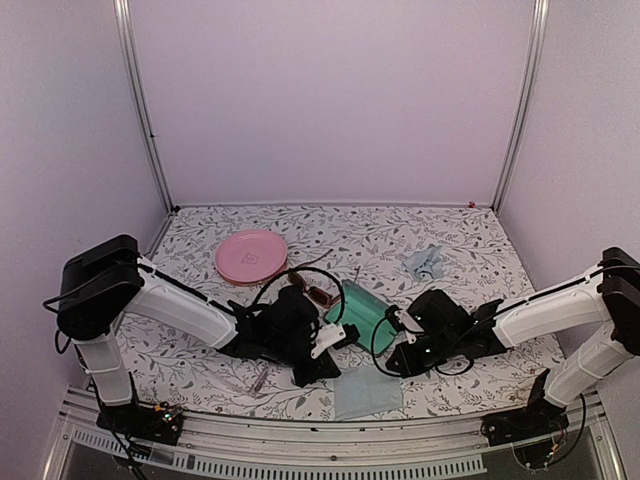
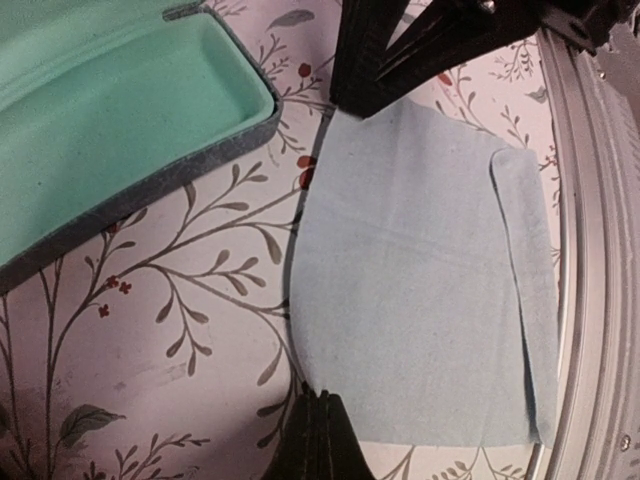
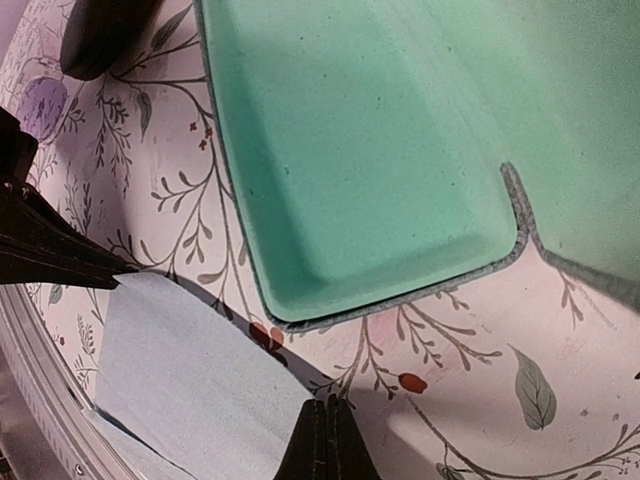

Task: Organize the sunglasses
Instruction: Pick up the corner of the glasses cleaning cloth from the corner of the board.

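The reddish-brown sunglasses (image 1: 320, 296) lie on the table between the left arm and an open case (image 1: 362, 312) with a green lining. In front of the case lies a flat pale blue cloth (image 1: 366, 393). My left gripper (image 2: 320, 402) is shut on the back-left corner of the cloth (image 2: 420, 280). My right gripper (image 3: 326, 406) is shut on the back-right corner of the cloth (image 3: 190, 380). The cloth's edges cast a shadow, so they sit slightly off the table. Both grippers, left (image 1: 330, 374) and right (image 1: 384, 370), sit just in front of the case (image 2: 110, 120) (image 3: 370, 150), which holds nothing.
A pink plate (image 1: 251, 256) sits at the back left. A crumpled bluish cloth (image 1: 424, 263) lies at the back right. A small dark stick-like item (image 1: 258, 380) lies near the front edge. The metal front rail (image 2: 600, 250) runs right beside the flat cloth.
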### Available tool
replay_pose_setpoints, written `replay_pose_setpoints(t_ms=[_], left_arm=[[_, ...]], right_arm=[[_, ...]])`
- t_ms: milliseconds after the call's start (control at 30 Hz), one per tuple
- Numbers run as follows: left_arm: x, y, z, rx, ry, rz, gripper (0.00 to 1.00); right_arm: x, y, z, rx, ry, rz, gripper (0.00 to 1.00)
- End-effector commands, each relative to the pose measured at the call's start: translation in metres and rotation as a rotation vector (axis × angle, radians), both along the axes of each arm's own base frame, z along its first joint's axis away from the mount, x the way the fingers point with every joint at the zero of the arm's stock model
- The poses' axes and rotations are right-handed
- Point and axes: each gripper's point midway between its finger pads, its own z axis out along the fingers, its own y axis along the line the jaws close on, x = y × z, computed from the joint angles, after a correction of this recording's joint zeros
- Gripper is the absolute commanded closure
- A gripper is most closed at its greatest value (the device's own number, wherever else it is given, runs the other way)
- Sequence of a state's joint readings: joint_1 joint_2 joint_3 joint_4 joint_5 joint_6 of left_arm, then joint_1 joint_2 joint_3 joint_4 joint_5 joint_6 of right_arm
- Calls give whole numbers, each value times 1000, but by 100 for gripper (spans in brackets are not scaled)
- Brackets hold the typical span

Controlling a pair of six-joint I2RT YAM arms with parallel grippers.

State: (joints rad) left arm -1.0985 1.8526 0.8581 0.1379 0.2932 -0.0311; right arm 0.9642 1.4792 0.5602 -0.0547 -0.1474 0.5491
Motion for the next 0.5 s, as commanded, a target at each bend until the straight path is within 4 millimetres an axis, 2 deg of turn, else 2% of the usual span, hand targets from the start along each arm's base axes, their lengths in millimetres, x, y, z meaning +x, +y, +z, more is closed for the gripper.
replay_pose_setpoints(t_ms=[0, 300, 467], left_arm=[[6, 2, 7, -16, -19, 20, 100], [23, -6, 42, -76, -97, 49, 100], [30, -6, 53, -91, -126, 73, 100]], right_arm=[[-1, 1, 12, 16, -25, 11, 100], [12, 4, 48, 72, -136, 0, 100], [14, 3, 52, 63, -153, 3, 100]])
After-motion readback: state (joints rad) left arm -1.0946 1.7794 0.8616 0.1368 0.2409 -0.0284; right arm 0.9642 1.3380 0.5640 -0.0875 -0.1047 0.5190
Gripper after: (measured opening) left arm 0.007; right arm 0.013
